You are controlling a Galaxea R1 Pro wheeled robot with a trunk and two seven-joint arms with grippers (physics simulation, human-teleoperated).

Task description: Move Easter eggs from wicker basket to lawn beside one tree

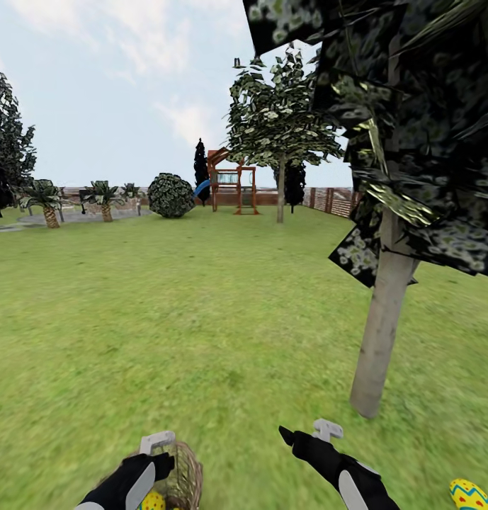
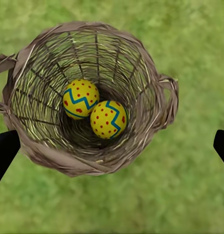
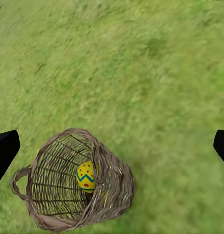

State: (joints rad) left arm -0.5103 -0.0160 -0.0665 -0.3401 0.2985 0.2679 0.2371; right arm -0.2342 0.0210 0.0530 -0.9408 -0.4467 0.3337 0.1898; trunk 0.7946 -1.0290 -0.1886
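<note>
Head view: left gripper (image 1: 157, 453) hangs over the wicker basket (image 1: 187, 476); right gripper (image 1: 304, 432) reaches forward, one egg (image 1: 469, 494) on the lawn (image 1: 201, 319) near the tree (image 1: 382, 333). Left wrist: fingers (image 2: 5, 148) wide, two eggs (image 2: 80, 99) inside. Right wrist: fingers (image 3: 5, 146) wide, empty.

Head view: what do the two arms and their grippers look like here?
Both arms end in black housings with a light grey panel along the side. Each carries a small pale grey bracket near the tip. The left gripper and right gripper have black, tapering fingers. No cables or markings are visible.
</note>
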